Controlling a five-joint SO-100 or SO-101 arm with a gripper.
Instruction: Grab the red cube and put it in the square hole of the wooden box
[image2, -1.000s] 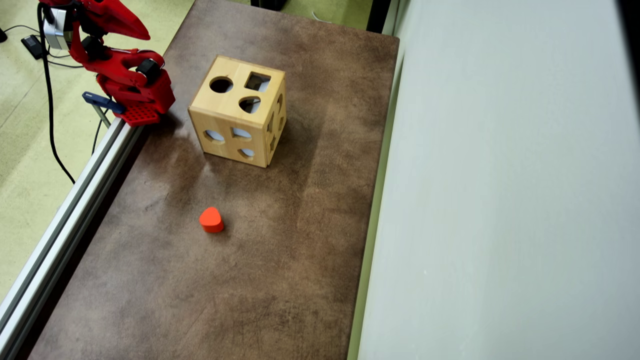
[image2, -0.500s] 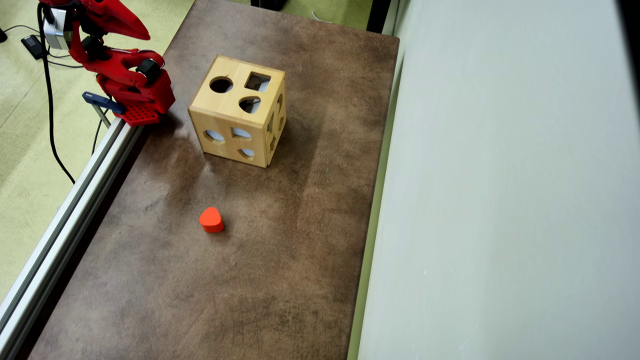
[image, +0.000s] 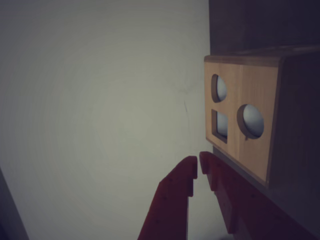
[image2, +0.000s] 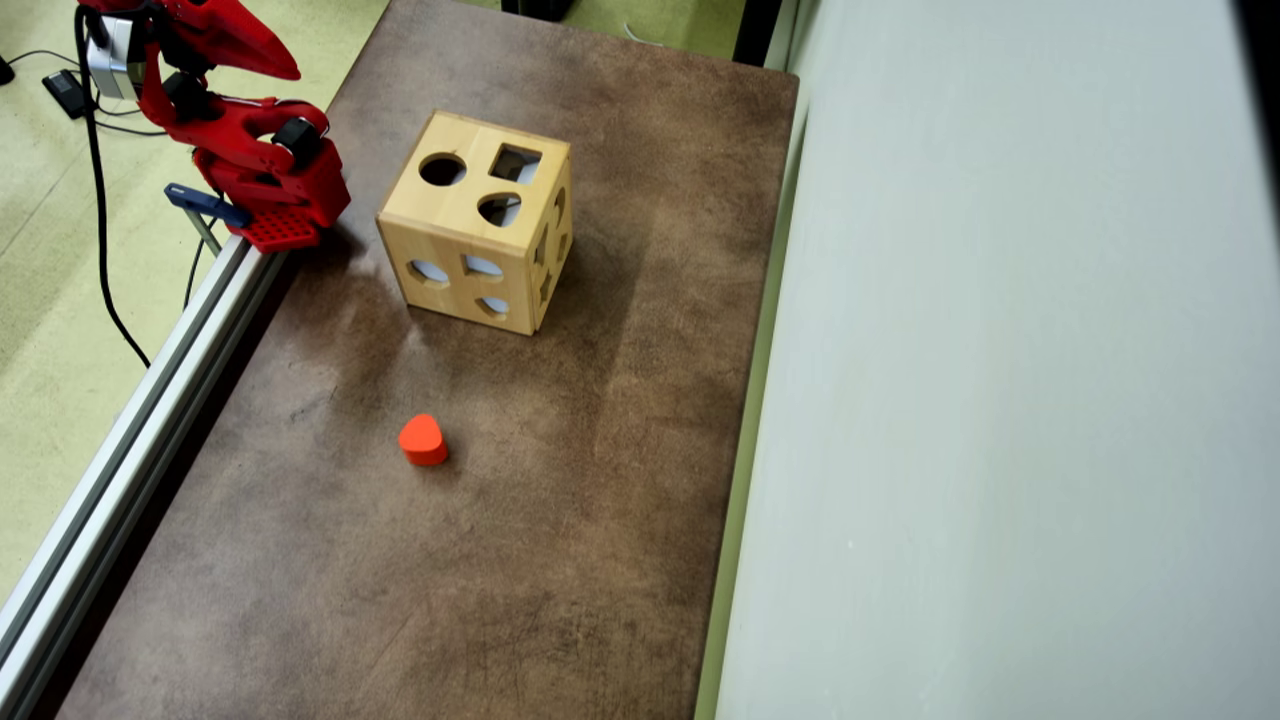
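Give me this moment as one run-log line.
gripper: shut, empty | arm: folded at table edge | red cube: not in view | heart block: on table | wooden box: untouched

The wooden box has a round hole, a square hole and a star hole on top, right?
Not quite. In the overhead view the top of the wooden box has a round hole, a square hole and a heart-shaped hole, not a star.

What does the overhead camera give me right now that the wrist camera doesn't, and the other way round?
Only the overhead view shows the orange-red heart-shaped block on the brown table, plus the red arm's base. No red cube is visible in it. Only the wrist view shows the red two-finger gripper up close, tips nearly touching, empty. Both show the pale wooden box and its square hole.
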